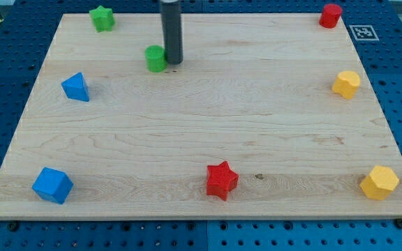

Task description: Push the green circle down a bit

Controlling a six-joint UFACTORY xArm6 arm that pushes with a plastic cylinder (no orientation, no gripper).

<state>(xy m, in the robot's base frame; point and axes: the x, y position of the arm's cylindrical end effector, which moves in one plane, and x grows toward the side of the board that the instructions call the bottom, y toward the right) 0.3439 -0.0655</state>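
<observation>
Green circle [156, 58] sits on the wooden board [201, 132] in the view's upper left part, touching or just beside my tip [174, 62] on the tip's left. No gap can be made out between the 2, so actual contact cannot be confirmed. The arm carries no gripper: it ends in a straight dark rod (nothing to open or close), and the rod stands upright, running out of the view's top, with nothing held.

Other blocks, placed from the tip:
- Green star [102, 18]: up and to the left of the tip, near the board's top edge, apart from the green circle.
- Blue triangle-like block [75, 87]: left of the tip and a little lower, well apart.
- Blue cube [52, 185]: far down and to the left, near the board's bottom left corner.
- Red star [221, 180]: far below the tip and slightly to its right, near the bottom edge.
- Red cylinder [331, 15]: far right of the tip and higher, at the top right corner.
- 2 yellow blocks, the upper heart-shaped, the lower roughly hexagonal: upper yellow block [346, 84] far right of the tip, slightly lower; lower yellow block [380, 183] far right and far down, near the bottom right corner.

The board rests on a blue pegboard table [5, 90].
</observation>
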